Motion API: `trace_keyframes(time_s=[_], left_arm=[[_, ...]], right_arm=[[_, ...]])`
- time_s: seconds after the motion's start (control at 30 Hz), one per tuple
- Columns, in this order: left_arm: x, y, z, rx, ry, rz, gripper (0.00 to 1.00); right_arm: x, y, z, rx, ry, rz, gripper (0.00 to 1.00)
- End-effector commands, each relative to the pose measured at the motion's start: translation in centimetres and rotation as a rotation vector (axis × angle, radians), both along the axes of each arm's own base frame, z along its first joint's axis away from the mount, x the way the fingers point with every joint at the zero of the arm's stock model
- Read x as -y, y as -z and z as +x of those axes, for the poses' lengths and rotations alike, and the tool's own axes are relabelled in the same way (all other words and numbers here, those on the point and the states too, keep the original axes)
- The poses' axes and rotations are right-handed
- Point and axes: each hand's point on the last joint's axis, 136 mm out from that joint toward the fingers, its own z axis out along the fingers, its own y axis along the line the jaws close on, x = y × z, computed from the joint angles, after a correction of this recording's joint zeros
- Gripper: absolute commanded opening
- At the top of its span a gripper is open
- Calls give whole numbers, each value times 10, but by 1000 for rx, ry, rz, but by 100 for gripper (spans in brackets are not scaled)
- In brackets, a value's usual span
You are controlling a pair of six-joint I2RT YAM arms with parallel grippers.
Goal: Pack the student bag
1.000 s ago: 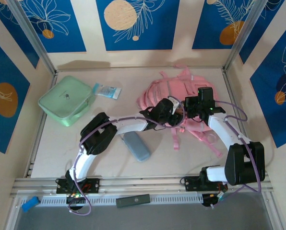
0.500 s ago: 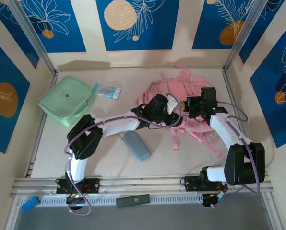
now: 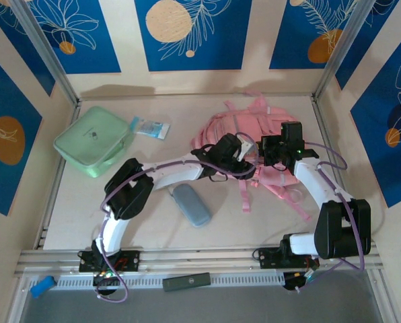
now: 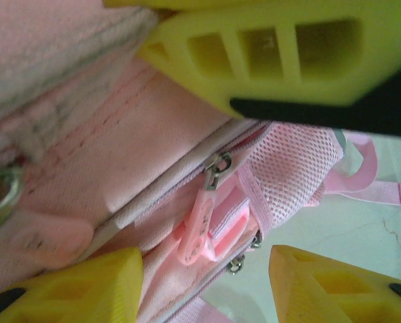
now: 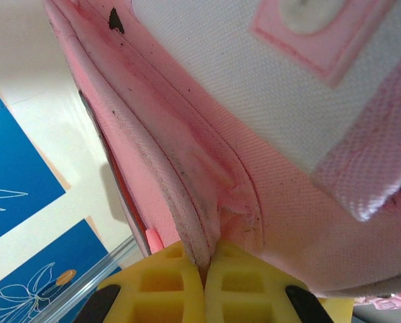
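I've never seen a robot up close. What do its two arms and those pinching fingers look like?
The left arm and right arm are smooth white tubes joined by chunky black joints, with thin purple cables looping alongside. Each ends in two bright yellow fingers, wedge-shaped with rectangular cut-outs and black trim.

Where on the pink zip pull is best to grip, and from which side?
Probably the flat pink tab below the metal slider, pinched across its broad faces, coming in from the open table side: it hangs loose from the student bag there.
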Motion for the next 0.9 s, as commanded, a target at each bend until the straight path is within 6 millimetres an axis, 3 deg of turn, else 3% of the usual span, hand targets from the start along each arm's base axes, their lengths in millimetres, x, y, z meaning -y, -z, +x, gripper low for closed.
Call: trace_keyframes(time_s=[0.0, 0.3, 0.57, 0.7, 0.77, 0.87], left_arm=[[8, 0, 7, 6, 8, -8, 53], [28, 8, 20, 14, 6, -14, 49], [34, 0, 26, 54, 13, -30, 29], [37, 3, 17, 24, 51, -51, 27], [41, 5, 12, 11, 62, -50, 31], [43, 10, 16, 22, 44, -39, 32]], right_arm=[[-20, -24, 6, 62, -67, 59, 0], [-23, -24, 6, 63, -69, 59, 0], [-22, -23, 5, 62, -67, 49, 0], [-21, -21, 6, 56, -66, 46, 0], [-22, -21, 7, 57, -70, 44, 0], [-23, -22, 7, 58, -71, 38, 0]])
